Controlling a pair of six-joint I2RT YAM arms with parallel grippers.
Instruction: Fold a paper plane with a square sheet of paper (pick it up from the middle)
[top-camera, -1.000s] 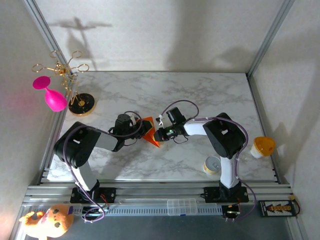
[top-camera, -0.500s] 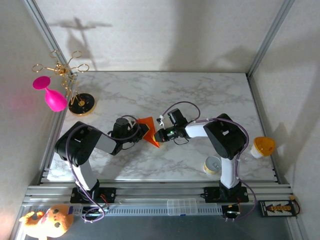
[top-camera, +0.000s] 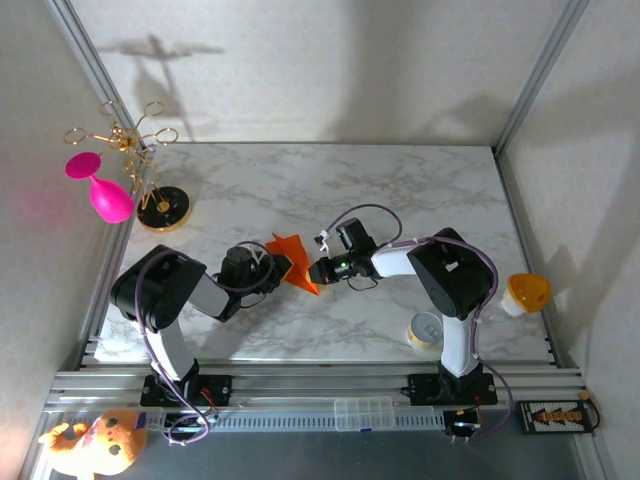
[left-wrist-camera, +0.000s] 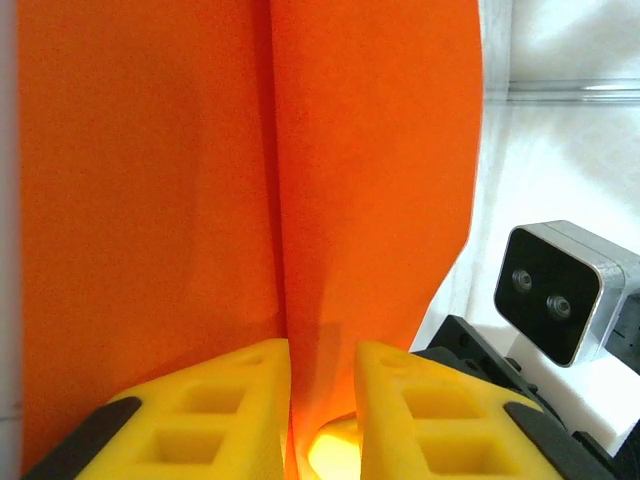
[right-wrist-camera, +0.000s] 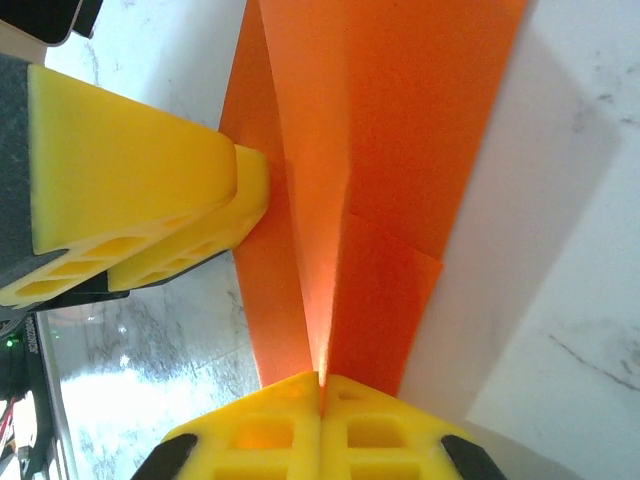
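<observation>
Top external: can (top-camera: 425, 330) and goblet (top-camera: 101, 190) well apart from paper plane (top-camera: 293, 257).

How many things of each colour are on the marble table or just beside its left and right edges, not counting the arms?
Orange: 1, folded paper
Pink: 1, goblet
Gold: 1, stand
Yellow: 2, can and cup
Total: 5

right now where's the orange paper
In the top view the orange paper is mid-table, slightly left of centre, pinched by the right gripper, with the left gripper part open over its other side.
</observation>
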